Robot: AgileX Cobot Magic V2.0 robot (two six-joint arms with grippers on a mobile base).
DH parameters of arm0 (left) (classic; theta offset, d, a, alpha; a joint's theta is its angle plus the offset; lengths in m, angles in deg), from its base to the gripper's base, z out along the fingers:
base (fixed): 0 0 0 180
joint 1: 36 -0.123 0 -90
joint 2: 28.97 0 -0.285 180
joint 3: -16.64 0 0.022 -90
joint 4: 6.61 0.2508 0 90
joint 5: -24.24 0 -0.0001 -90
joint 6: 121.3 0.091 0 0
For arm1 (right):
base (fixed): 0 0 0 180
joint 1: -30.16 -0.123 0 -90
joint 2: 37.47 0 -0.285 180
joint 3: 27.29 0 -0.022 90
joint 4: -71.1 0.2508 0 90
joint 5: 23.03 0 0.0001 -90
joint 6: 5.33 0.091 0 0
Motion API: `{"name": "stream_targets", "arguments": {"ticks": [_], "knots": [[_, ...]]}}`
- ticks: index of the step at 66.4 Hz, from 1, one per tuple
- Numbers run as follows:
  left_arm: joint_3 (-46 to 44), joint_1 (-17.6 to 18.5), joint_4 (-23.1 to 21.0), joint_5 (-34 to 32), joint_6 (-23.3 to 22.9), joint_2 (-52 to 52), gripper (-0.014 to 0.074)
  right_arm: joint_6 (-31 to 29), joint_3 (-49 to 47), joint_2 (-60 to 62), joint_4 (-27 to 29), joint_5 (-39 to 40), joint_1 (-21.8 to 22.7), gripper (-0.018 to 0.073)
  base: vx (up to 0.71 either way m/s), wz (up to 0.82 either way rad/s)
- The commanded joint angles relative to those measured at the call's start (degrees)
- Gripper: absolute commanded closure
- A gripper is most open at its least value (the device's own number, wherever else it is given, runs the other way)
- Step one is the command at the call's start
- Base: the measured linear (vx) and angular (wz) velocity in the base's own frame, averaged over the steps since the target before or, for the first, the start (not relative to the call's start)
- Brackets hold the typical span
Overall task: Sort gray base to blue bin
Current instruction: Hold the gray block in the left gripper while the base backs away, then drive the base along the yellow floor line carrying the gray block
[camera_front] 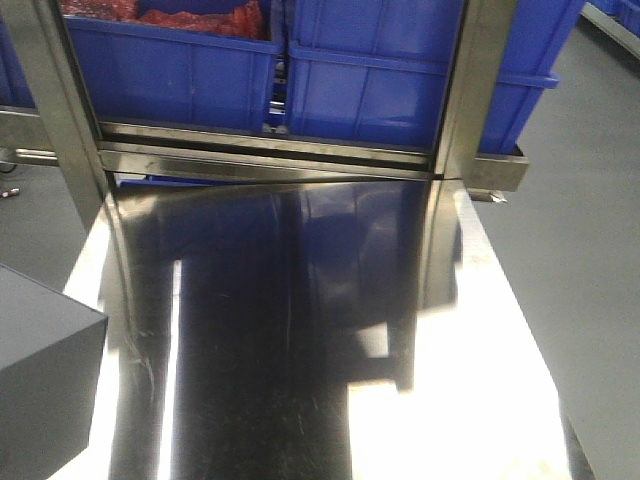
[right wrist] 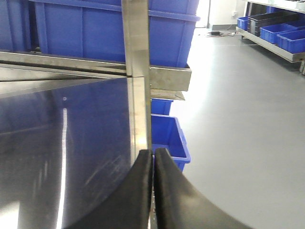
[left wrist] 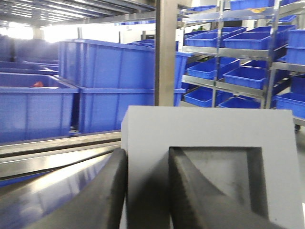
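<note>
Left gripper (left wrist: 147, 153): 2 black curved fingers (left wrist: 108, 193) pinch matte gray base (left wrist: 209, 129) wall.

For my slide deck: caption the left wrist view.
Left hand grips a wall of the gray base, blue bins stacked behind.

matt gray base (left wrist: 209, 129), plastic blue bin (camera_front: 380, 100), mirror-polished metal table (camera_front: 300, 350).

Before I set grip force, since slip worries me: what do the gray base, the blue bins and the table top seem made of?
Gray base: matte, even gray, no glare; probably plastic or coated, unclear which. Blue bins: moulded plastic, faint sheen, ribbed walls. Table top: polished metal, likely stainless steel, mirroring the bins.
</note>
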Motion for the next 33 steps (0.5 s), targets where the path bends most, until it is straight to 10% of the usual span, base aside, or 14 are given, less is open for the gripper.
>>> {"name": "stream_targets", "arguments": {"ticks": [1,33], "knots": [[-1.5,0.2,-0.1,-6.3,-0.8,-0.7,0.0603,-0.7,0.1,-1.0,-0.3,4.1,0.2,0.0564,-0.08,-0.18],[-1.5,0.2,-0.1,-6.3,-0.8,-0.7,0.0603,-0.7,0.1,-1.0,-0.3,4.1,0.2,0.0564,-0.12,-0.54]]}}
